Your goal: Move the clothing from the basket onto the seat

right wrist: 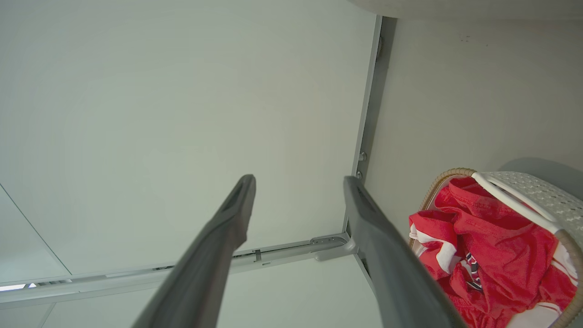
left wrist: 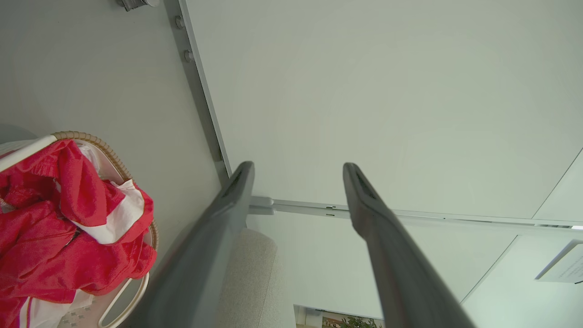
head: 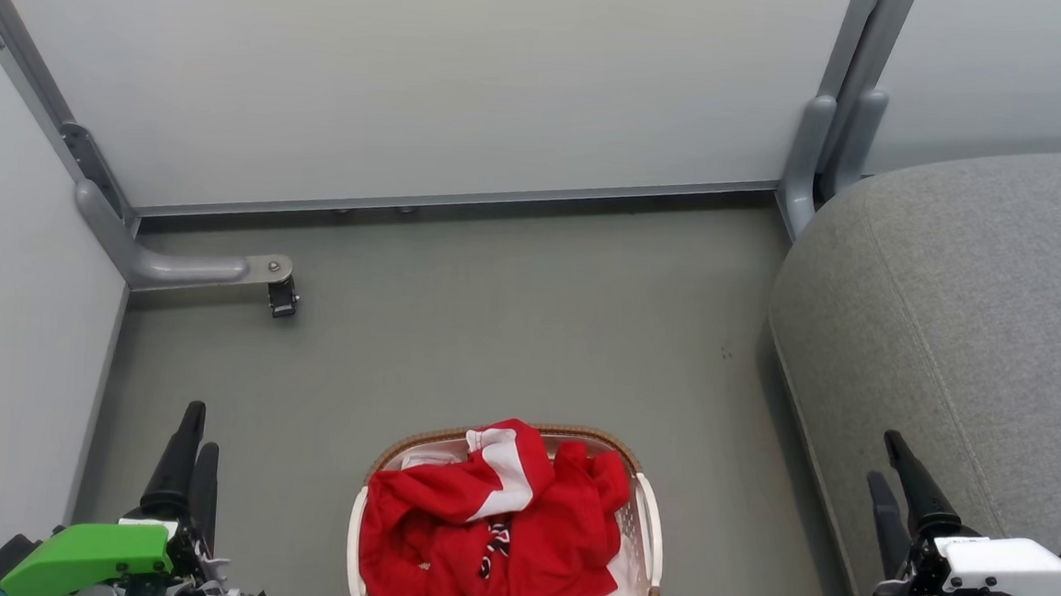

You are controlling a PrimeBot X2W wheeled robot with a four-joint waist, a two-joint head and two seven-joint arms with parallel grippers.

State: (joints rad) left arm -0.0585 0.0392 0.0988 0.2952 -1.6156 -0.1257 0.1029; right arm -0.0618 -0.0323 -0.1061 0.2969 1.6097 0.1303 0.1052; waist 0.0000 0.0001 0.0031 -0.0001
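Clothing heaped red and white inside basket; basket on floor, bottom centre of head view, between grippers. Seat at right, near basket, not touching. Left gripper low left, jaws parted, grasping nothing. Right gripper low right before seat edge, jaws parted, grasping nothing

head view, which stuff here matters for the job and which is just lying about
Job: red clothing, basket holding it, grey seat, open left claw, open right claw.
Just there: wheeled partition foot, partition panels, floor.
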